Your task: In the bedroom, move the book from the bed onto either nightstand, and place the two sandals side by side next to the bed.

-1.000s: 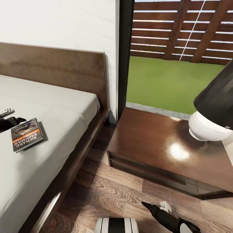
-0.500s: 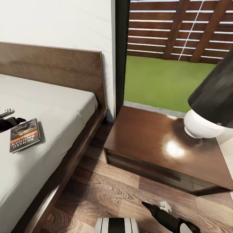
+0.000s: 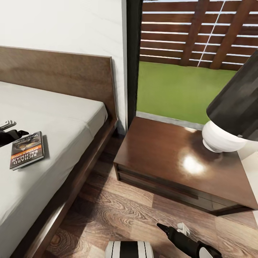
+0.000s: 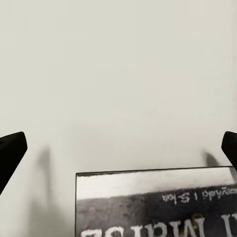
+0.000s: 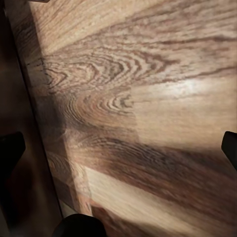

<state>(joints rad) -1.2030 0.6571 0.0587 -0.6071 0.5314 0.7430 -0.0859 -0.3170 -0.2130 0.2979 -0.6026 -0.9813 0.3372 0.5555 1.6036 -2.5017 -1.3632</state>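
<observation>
Where the head view begins at its near edge, the right gripper [image 3: 171, 229] hangs low over the wood-plank floor [image 3: 118, 211], dark and pointing toward the bed; in the right wrist view its two black fingertips [image 5: 11, 150] sit at opposite edges with only bare planks between them, so the jaws stand wide apart and hold nothing. A white and black rounded part of the robot's body [image 3: 129, 249] shows just beside it at the bottom edge.

A little farther, on the left, the bed [image 3: 71, 190] runs along the floor, its dark wooden side rail under a flat light-grey mattress. The book [image 3: 27, 150] lies flat on the mattress near the left edge of the view, cover up (the white lettering "RICHARD BACHMAN" reads upside down from here). The left gripper [image 3: 10, 134] hovers just beside the book's far end; in the left wrist view its fingertips [image 4: 12, 150] are spread well apart above the grey mattress, the book's edge [image 4: 153, 205] lying between them but not gripped.

To the right of the bed stands the glossy nightstand with a drawer front, and on its far right part a lamp [image 3: 229, 118] with a white base and dark shade. Beyond are the headboard [image 3: 57, 75], the white wall [image 3: 64, 25] and a dark-framed window [image 3: 134, 61] giving on green grass and a slatted fence.
</observation>
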